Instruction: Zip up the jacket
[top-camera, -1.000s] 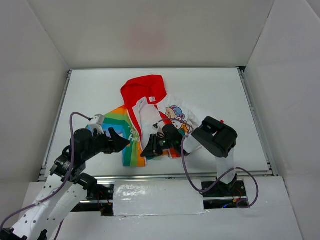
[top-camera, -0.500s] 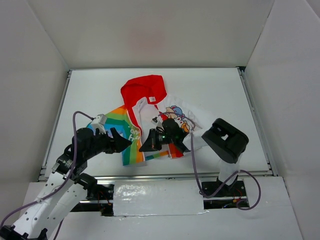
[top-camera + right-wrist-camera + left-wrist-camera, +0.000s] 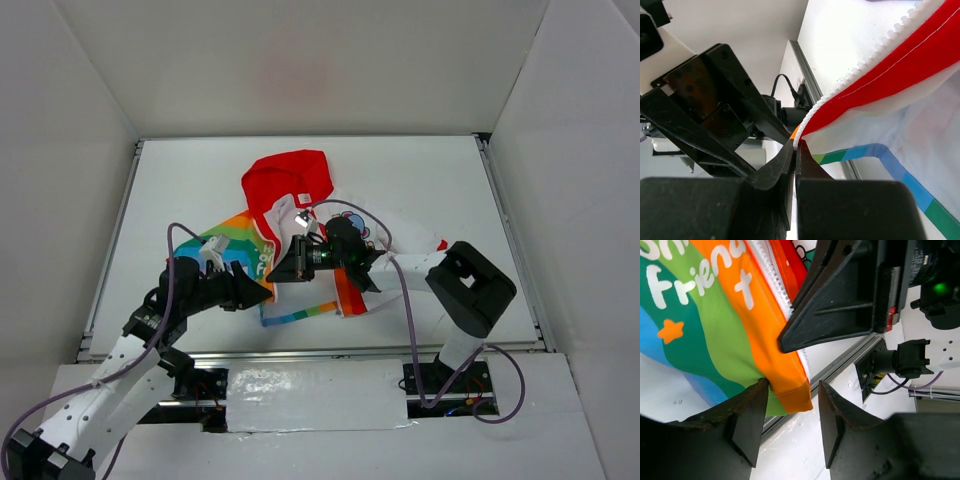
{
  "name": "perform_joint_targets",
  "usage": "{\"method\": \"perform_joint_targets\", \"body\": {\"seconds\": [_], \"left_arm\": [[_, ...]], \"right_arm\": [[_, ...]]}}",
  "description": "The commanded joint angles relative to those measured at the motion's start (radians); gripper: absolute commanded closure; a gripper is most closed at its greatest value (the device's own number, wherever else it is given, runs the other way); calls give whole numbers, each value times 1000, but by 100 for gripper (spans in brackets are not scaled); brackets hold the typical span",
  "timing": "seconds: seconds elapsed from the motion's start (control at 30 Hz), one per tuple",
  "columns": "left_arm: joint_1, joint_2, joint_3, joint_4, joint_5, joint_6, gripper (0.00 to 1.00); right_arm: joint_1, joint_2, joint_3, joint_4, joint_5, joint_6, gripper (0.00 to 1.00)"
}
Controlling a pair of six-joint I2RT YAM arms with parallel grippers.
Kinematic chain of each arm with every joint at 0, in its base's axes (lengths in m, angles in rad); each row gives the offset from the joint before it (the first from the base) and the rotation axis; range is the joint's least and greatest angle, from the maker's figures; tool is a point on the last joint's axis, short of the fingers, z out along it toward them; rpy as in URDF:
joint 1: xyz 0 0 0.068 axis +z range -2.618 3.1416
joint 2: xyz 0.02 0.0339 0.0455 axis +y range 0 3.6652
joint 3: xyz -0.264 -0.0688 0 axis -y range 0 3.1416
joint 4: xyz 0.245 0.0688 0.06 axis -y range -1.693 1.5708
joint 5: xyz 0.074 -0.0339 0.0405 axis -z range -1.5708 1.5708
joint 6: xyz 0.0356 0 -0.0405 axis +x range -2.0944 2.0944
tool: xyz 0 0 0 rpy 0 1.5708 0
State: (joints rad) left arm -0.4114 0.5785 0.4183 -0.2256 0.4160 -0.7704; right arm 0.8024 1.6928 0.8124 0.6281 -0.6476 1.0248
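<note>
Shifted up-left, right end effector (image 3: 795, 146) pinches jacket (image 3: 290, 185) zipper edge; left end effector (image 3: 792, 387) spread astride hem.

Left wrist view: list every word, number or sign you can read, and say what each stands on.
"frien", then a partly cut letter: white, across the green and orange stripes of the jacket.
"t": white, on its orange stripe.
Letters at the top left edge: cut off, unreadable.
No numbers or brands readable.
</note>
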Motion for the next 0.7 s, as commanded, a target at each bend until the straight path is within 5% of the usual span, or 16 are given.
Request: {"method": "perform_joint_targets", "body": {"seconds": [0.0, 0.5, 0.67], "left_arm": [[-6, -8, -18, 77, 32, -15, 44], [-6, 58, -69, 169, 43, -33, 41], [-6, 63, -65, 184, 38, -35, 47]], "right_arm": [[-6, 16, 13, 41, -26, 12, 100], [-2, 21, 31, -64, 8, -23, 100], [6, 16, 34, -99, 29, -42, 100]]}}
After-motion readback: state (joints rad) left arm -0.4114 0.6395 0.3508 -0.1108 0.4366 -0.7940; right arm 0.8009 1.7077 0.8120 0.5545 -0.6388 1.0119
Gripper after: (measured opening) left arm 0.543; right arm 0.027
